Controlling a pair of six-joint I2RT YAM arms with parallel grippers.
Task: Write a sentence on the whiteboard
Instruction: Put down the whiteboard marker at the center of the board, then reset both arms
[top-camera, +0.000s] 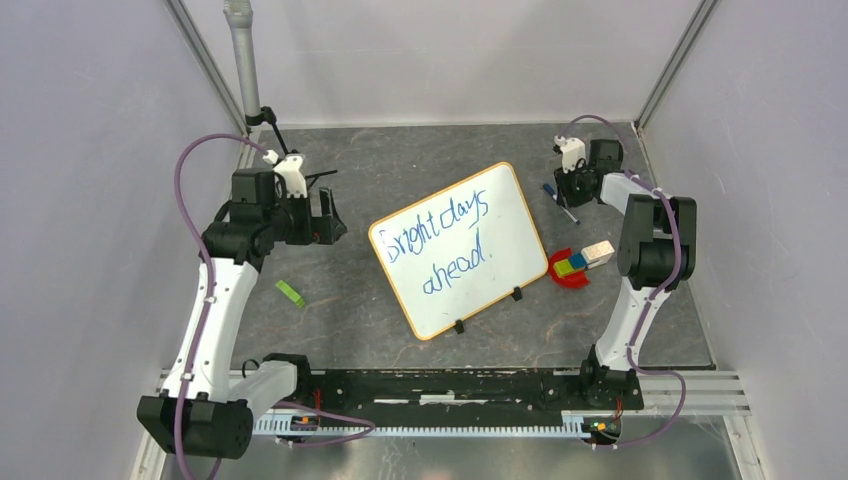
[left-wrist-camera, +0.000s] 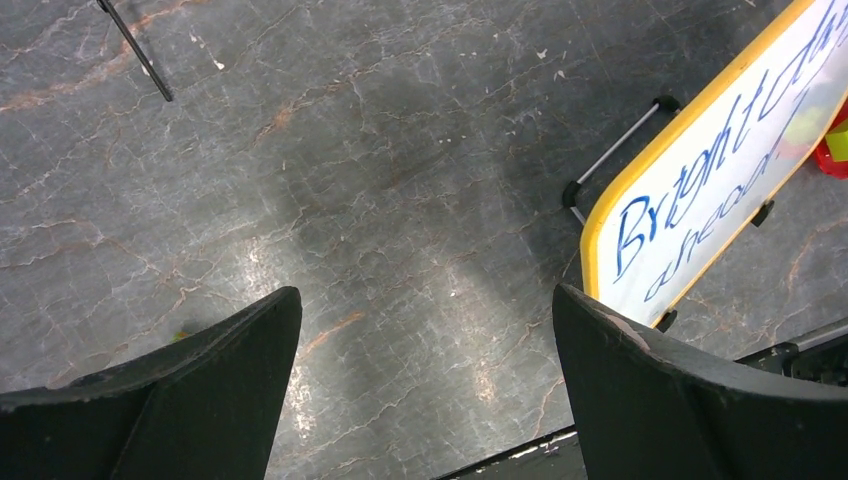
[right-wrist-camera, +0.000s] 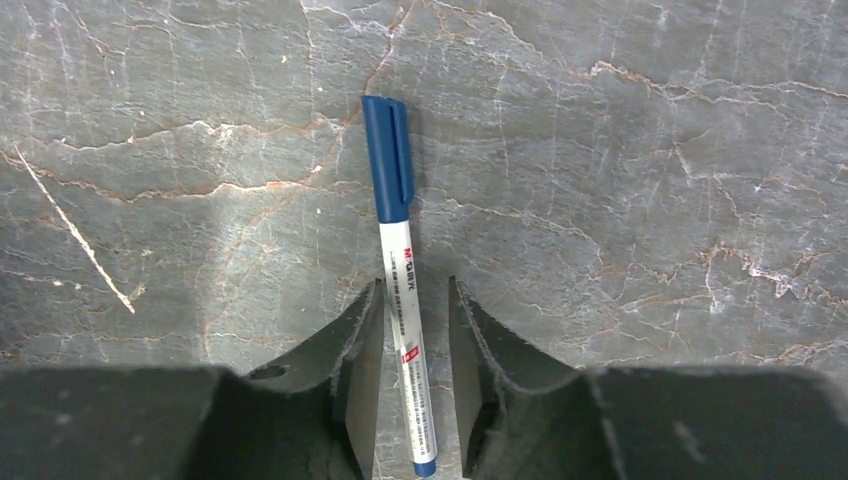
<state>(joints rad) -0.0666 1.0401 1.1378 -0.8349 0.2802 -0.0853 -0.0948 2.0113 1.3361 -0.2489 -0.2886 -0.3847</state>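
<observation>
Where right pincer (right-wrist-camera: 416, 285) hangs: jaws slightly apart, marker (right-wrist-camera: 398, 255) lying loose between them on table (right-wrist-camera: 650, 150).
Left pincer (left-wrist-camera: 425, 292): jaws wide apart.
Whiteboard (top-camera: 515, 250): between both pincers, sentence (top-camera: 440, 235) in blue on it.

**Robotics laboratory test cell, viewed from above.** A whiteboard (top-camera: 460, 250) is set on a dark, marble-patterned tabletop (top-camera: 380, 310). Plain pale panels (top-camera: 450, 60) are placed behind and to either side of the whiteboard and are framed by slanted metal struts (top-camera: 208, 70). In front of the whiteboard, a left arm (top-camera: 215, 300) and a right arm (top-camera: 640, 280) are bolted to a black rail (top-camera: 450, 385), and purple cables (top-camera: 180, 180) are looped along them. Behind and left of the whiteboard, what appears to be a grey mounting pole (top-camera: 241, 50) is fixed.
</observation>
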